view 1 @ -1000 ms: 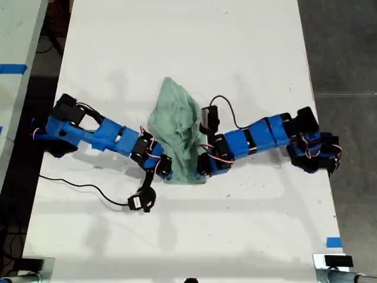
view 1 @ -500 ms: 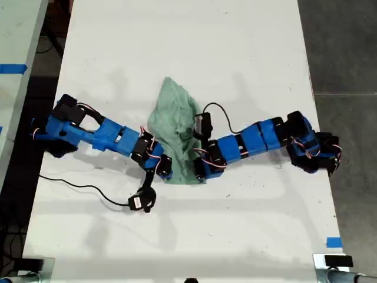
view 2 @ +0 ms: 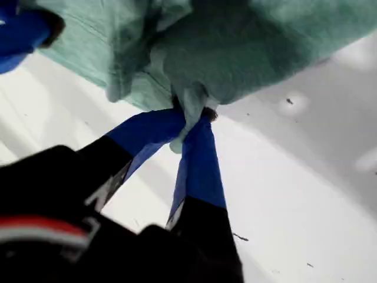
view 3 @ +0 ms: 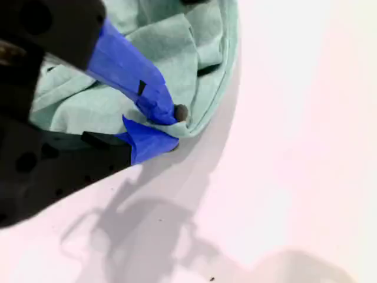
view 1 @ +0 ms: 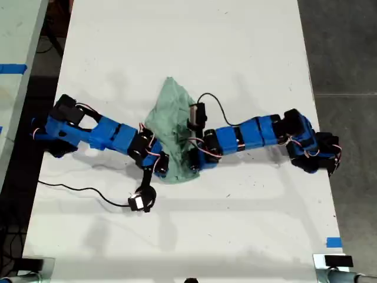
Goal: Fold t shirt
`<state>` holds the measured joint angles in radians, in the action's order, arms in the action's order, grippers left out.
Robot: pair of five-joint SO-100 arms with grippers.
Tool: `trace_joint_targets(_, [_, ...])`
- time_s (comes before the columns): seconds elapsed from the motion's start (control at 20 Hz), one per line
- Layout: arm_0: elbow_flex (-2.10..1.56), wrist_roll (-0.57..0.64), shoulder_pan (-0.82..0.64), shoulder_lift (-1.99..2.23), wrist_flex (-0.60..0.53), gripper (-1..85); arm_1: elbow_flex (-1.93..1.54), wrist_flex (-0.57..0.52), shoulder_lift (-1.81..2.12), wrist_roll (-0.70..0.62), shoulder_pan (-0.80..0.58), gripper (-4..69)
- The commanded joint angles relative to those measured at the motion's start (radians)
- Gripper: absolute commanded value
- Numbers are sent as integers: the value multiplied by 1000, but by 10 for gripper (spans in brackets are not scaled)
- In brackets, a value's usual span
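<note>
Both my first gripper [view 2: 191, 115] and my second gripper [view 3: 171, 127] pinch the unmarked t shirt [view 1: 174, 127] hem.

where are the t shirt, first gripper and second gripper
t shirt [view 1: 171, 112], exterior view, upper bunched cloth
my first gripper [view 2: 191, 115], first wrist view, fingertips pinching cloth
my second gripper [view 3: 171, 127], second wrist view, fingertips at hem

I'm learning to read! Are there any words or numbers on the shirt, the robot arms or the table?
No words or numbers can be read anywhere.
The t shirt is plain green, with no print showing.
The table is bare white.
My first gripper and my second gripper show no readable label.
</note>
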<state>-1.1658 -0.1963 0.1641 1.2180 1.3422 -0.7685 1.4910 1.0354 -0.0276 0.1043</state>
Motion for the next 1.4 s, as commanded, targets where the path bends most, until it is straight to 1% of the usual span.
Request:
trace_joint_targets(0.0, [52, 57, -147, 169, 80, -2, 75, 34, 212, -77, -143, -8])
trace_joint_targets(0.1, [41, 115, -270, 239, 133, -2, 66, 17, 275, -133, -245, -8])
trace_joint_targets(0.25, [26, 190, -482, 301, 173, -2, 43, -69, 287, -229, -379, -8])
trace_joint_targets(0.45, [29, 256, -699, 250, 150, -2, 34, -189, 225, -357, -548, -9])
trace_joint_targets(0.55, [34, 298, -796, 216, 127, -2, 34, -215, 193, -397, -627, -9])
trace_joint_targets(0.6, [35, 316, -834, 201, 118, 16, 34, -216, 181, -402, -663, -11])
trace_joint_targets(0.65, [51, 334, -861, 183, 115, 86, 34, -209, 167, -368, -689, -12])
trace_joint_targets(0.7, [57, 345, -876, 175, 120, 178, 26, -189, 150, -278, -710, 52])
trace_joint_targets(0.75, [57, 357, -885, 178, 126, 266, 25, -175, 133, -258, -730, 219])
trace_joint_targets(0.8, [57, 371, -893, 187, 135, 266, 25, -137, 120, -202, -746, 437])
trace_joint_targets(0.85, [57, 385, -902, 202, 152, 261, 25, -100, 112, -173, -758, 603])
trace_joint_targets(0.9, [57, 396, -910, 225, 167, 261, 25, -71, 112, -192, -767, 671])
trace_joint_targets(0.95, [57, 399, -913, 259, 181, 260, 25, -48, 118, -213, -770, 677])
trace_joint_targets(1.0, [57, 402, -913, 307, 187, 148, 26, -26, 129, -239, -770, 673])
trace_joint_targets(1.05, [52, 396, -904, 373, 192, 26, 26, 9, 146, -258, -772, 609])
trace_joint_targets(1.1, [51, 394, -890, 449, 195, -1, 26, 34, 169, -347, -781, 266])
trace_joint_targets(1.15, [51, 399, -871, 537, 192, -1, 25, 81, 199, -373, -785, 76])
trace_joint_targets(1.2, [51, 397, -845, 624, 190, -1, 5, 118, 241, -364, -779, 2])
trace_joint_targets(1.3, [29, 390, -761, 782, 192, -1, -77, 144, 370, -382, -724, 2])
trace_joint_targets(1.35, [3, 376, -690, 856, 193, -1, -132, 156, 462, -377, -675, 2])
